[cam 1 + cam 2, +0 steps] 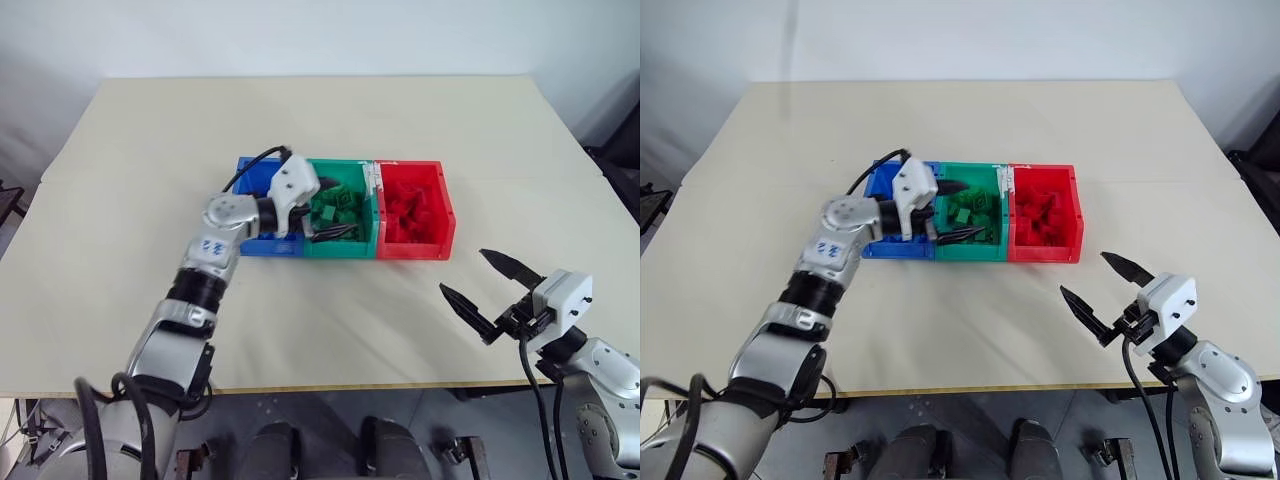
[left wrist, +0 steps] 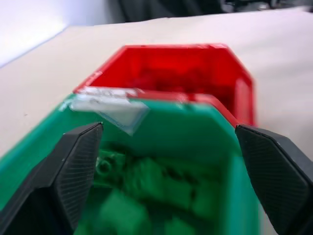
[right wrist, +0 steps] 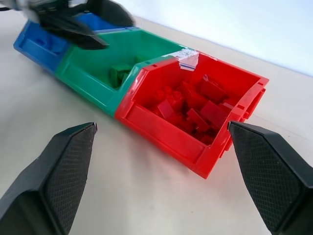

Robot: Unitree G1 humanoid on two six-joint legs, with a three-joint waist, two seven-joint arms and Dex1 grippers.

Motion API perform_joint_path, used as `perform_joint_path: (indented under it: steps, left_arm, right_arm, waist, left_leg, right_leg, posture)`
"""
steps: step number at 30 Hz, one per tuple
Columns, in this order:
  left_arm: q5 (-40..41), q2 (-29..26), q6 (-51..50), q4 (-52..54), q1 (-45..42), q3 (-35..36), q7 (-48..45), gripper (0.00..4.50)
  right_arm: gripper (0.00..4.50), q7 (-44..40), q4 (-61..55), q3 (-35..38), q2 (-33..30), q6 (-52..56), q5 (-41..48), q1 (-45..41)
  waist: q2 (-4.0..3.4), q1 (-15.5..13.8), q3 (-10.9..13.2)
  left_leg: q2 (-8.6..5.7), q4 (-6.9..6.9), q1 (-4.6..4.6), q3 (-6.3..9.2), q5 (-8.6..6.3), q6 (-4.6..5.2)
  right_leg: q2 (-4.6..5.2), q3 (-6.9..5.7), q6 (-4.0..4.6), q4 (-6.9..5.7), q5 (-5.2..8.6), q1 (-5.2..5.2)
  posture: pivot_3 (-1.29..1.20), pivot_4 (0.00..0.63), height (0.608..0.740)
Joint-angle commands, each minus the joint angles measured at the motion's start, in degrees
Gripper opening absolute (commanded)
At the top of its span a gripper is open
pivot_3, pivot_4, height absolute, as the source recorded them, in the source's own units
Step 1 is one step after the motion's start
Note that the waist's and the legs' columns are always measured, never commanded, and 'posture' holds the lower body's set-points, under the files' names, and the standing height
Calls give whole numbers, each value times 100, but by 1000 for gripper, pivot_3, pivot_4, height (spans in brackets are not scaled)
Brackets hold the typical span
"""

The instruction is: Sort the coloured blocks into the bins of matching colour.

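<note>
Green blocks (image 1: 338, 210) fill the green bin (image 1: 345, 247), centre frame. My left jaws (image 1: 958, 212) hang spread over it. My right jaws (image 1: 480, 290) gape empty, lower right.

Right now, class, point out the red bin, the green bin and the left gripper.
red bin (image 1: 413, 250): left eye view, on its front wall.
green bin (image 3: 88, 82): right wrist view, on its front wall.
left gripper (image 1: 962, 211): right eye view, midway between its fingertips, over the green bin.

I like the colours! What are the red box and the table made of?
The red box looks like hard plastic: smooth, shiny, with thin moulded walls. The table top looks like pale, matt board, maybe painted wood; its flat, dull, even surface hints so, though I can't be sure.
</note>
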State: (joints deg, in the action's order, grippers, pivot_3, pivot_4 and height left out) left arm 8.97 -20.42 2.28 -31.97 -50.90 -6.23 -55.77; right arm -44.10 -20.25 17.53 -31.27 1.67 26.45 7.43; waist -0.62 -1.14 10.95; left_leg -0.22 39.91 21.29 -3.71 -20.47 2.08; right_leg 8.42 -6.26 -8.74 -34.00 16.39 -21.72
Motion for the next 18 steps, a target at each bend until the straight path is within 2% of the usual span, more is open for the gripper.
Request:
perform_joint_path:
  steps: [1,7,10,14,18]
  left_arm:
    - [391,-602,200,953,659,475,-406,4461]
    - [926,-1849,-99,2440,2494,1427,-700,4461]
    - [1125,-2285,-353,2911,3452,2045,-577,4461]
    - [1114,-2386,-393,2870,4100,2545,-203,4461]
    - [887,-2250,-213,3228,4395,2472,104,4461]
  right_arm:
    - [4500,-429,-59,-109,-298,-42,100,-172]
    - [4500,-1525,746,-505,-934,15,119,-919]
    - [4500,-1878,1178,-580,-1042,-125,123,-1323]
    - [4500,-2345,1666,-667,-1149,-255,61,-1578]
    - [4500,-2432,2104,-673,-1093,-398,-27,-1738]
  waist:
    - [-1,33,0]
    - [0,40,1]
    - [-1,40,1]
    - [-1,-36,1]
    - [0,-46,1]
  left_leg:
    - [2,0,-4,8,0,0]
    - [21,7,-6,37,-2,3]
    - [20,5,-8,39,-5,7]
    - [17,7,-9,49,-6,7]
    - [10,10,-6,61,-6,8]
  right_leg:
    - [0,5,0,0,0,0]
    - [9,9,0,-6,0,4]
    - [14,9,0,-5,0,6]
    - [17,6,0,-5,0,11]
    - [23,0,0,-5,0,17]
  posture:
    - [0,150,740]
    - [0,150,740]
    - [0,150,740]
    - [0,150,740]
    - [0,150,740]
